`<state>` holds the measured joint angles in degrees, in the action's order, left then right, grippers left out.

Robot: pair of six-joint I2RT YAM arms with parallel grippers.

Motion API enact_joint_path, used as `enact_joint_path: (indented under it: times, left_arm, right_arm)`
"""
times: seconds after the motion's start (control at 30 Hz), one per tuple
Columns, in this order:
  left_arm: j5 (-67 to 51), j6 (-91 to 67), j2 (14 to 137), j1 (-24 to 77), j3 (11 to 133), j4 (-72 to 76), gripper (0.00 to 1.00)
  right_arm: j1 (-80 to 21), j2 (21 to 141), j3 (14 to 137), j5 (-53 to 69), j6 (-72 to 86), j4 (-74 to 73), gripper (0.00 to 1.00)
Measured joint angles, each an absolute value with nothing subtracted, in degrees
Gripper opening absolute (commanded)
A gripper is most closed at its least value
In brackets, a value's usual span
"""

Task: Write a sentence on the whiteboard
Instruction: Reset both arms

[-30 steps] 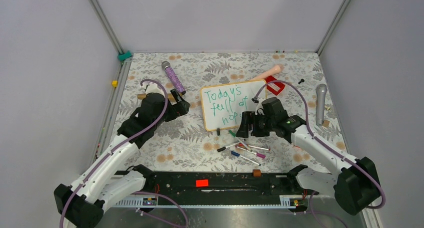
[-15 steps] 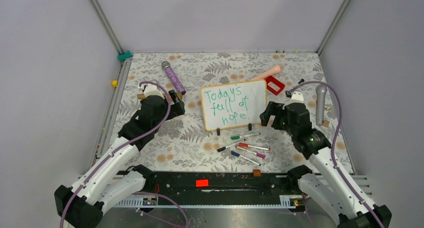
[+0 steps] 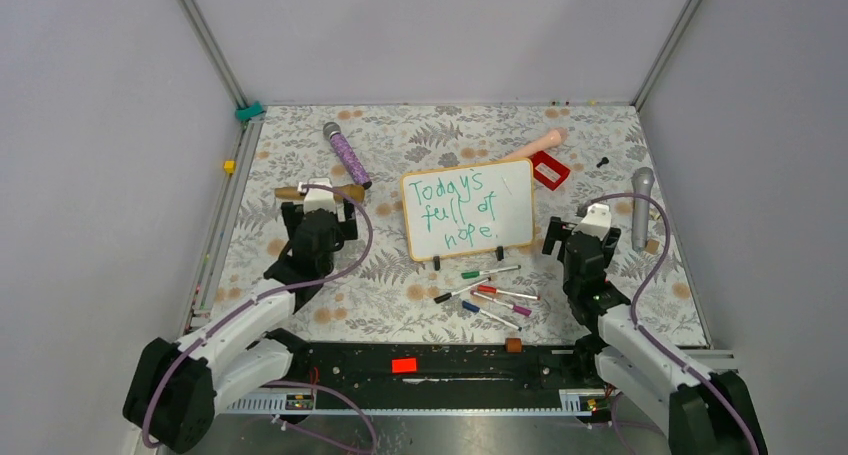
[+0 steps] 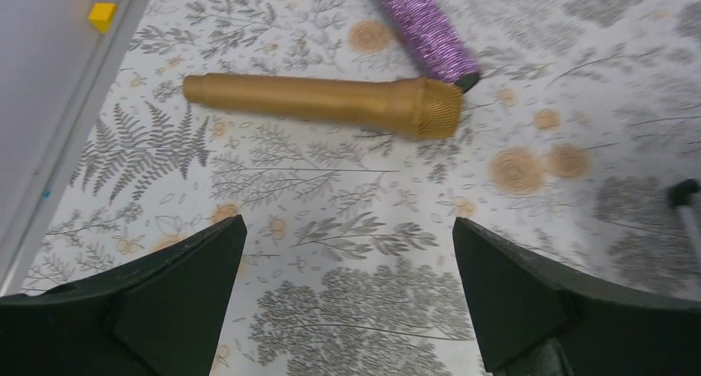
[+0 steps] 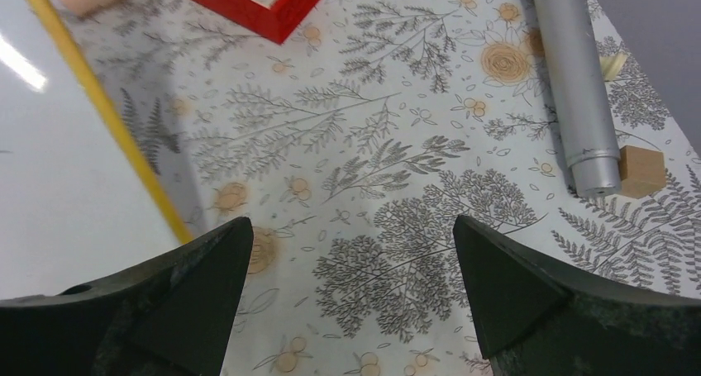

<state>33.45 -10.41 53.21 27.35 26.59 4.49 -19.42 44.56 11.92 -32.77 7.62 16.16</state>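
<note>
Whiteboard (image 3: 467, 211) on worktop (image 3: 400, 135), bearing green sentence (image 3: 455, 210) "Todays full of hope". My left jaws left of it, right jaws right of it: both spread wide, empty.

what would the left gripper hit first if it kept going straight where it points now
Likely the back wall, passing over the gold microphone lying crosswise ahead of the open left gripper, though its tilt may bring it to the table first.

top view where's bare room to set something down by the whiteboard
Free: the far strip behind the whiteboard, right of the purple microphone; the near patch between the left arm and the markers. Crowded: at the markers, and by the red box and silver microphone.
</note>
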Motion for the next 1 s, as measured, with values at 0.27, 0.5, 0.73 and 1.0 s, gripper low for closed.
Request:
enact_joint_path:
  times: [0.27, 0.5, 0.73, 1.0]
  left_arm:
    - [28.8, -5.0, 62.9, 15.8, 19.3, 21.7, 0.99]
    - [19.7, -0.4, 71.4, 11.1, 18.9, 34.2, 0.99]
    - [19.2, -0.2, 79.4, 8.7, 24.4, 35.7, 0.81]
    - [11.8, -1.0, 79.3, 4.9, 25.8, 36.9, 0.96]
  right_arm:
    - [-11.2, 63.0, 10.0, -25.3, 0.5, 37.2, 0.99]
    - [-4.3, 77.9, 11.7, -16.9, 1.3, 50.9, 0.98]
    - [-4.3, 77.9, 13.6, -15.4, 2.0, 54.2, 1.00]
    - [-4.3, 77.9, 14.0, -10.3, 0.4, 54.6, 1.00]
